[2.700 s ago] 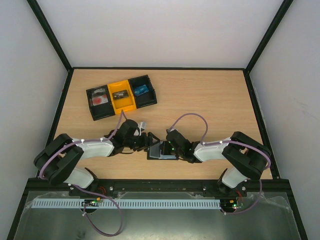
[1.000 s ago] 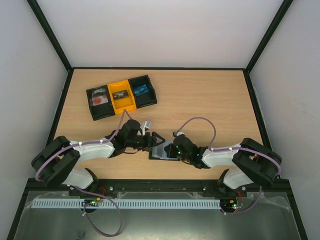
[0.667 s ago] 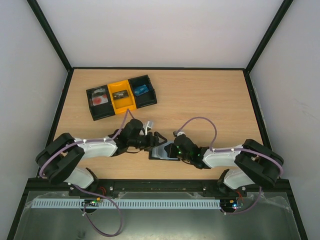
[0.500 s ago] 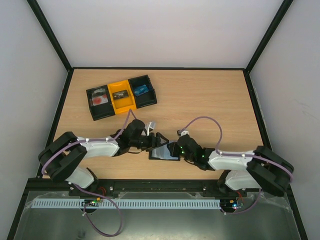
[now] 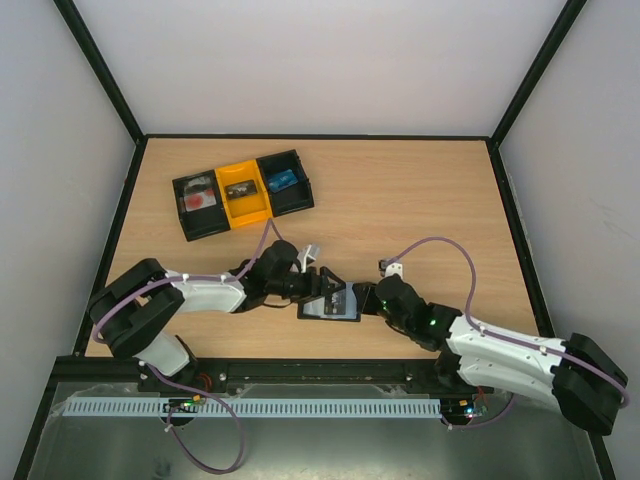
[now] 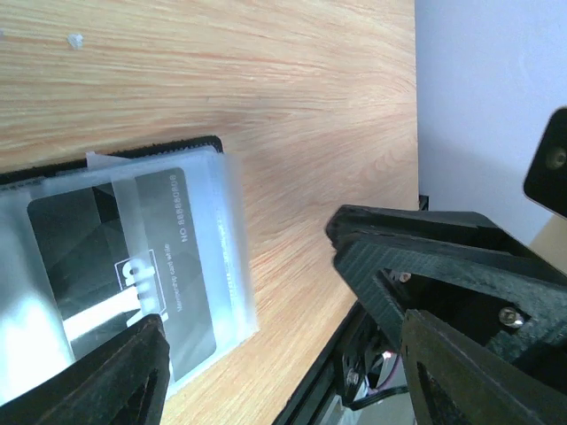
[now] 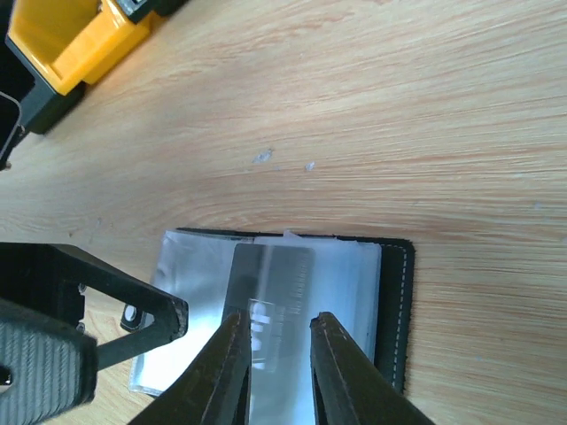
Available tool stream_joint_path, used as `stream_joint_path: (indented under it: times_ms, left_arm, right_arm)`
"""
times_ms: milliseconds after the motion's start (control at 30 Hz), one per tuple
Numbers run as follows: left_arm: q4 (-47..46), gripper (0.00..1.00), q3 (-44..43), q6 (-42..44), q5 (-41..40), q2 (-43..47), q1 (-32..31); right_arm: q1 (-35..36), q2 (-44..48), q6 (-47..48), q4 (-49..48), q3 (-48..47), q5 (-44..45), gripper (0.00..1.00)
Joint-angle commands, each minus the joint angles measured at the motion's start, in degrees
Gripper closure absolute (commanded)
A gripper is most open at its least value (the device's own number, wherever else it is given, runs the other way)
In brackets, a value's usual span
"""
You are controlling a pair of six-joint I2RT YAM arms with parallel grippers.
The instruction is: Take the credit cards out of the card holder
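The black card holder [image 5: 330, 306] lies open on the table near the front edge, its clear sleeves facing up. It also shows in the right wrist view [image 7: 394, 301] and the left wrist view [image 6: 133, 257]. My right gripper [image 5: 368, 300] is at its right end. In the right wrist view the gripper [image 7: 276, 354] is slightly open over a pale credit card [image 7: 279, 354] that lies over a dark card [image 7: 270, 270] in the sleeves. My left gripper [image 5: 322, 284] is open at the holder's left part, one finger [image 7: 164, 310] above the sleeve. In its own view it [image 6: 275, 354] straddles the sleeve's corner.
A black-and-yellow three-compartment tray [image 5: 243, 193] stands at the back left with small items inside; its yellow corner shows in the right wrist view [image 7: 62, 44]. The table's front edge and black rail [image 6: 354, 363] run close to the holder.
My right arm has drawn back to the right and stretched out, its gripper sliding toward the holder's right end. My left gripper has shifted right over the holder. The holder stays put.
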State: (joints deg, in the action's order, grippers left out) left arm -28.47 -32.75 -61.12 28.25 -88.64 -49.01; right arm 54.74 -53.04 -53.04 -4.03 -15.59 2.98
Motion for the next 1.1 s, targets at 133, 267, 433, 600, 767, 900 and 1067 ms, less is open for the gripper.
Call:
stream_joint_path:
  times_ms: [133,267,433,600,767,900,1067]
  left_arm:
    - [2.8,0.33,-0.3,1.5,-4.6,1.1,-0.2]
    - [6.2,0.38,0.0,2.7,-7.2,1.3,0.6]
    - [3.5,0.47,3.0,2.0,-7.2,0.4,2.5]
    - [0.5,0.49,4.5,1.7,-5.3,-1.6,3.3]
    - [-1.8,0.53,5.1,1.2,-4.2,-3.3,3.3]
    - [-1.9,0.56,5.2,1.5,-3.9,-3.7,3.3]
    - [-2.2,0.59,5.7,1.3,-4.0,-3.9,3.4]
  right_arm:
    - [0.1,6.0,-1.1,4.4,1.5,3.9,0.79]
    - [0.2,3.7,-0.8,2.1,1.3,2.3,0.79]
    - [0.2,-1.6,0.2,-1.1,0.1,-0.9,0.79]
    - [0.2,-6.0,0.7,-5.0,-0.9,-4.9,0.8]
    - [0.2,-9.9,1.0,-7.3,-1.6,-6.0,0.81]
    - [0.2,-13.1,1.5,-7.9,-2.2,-5.4,0.83]
    - [0.2,-18.9,1.4,-5.3,-2.9,-4.4,0.86]
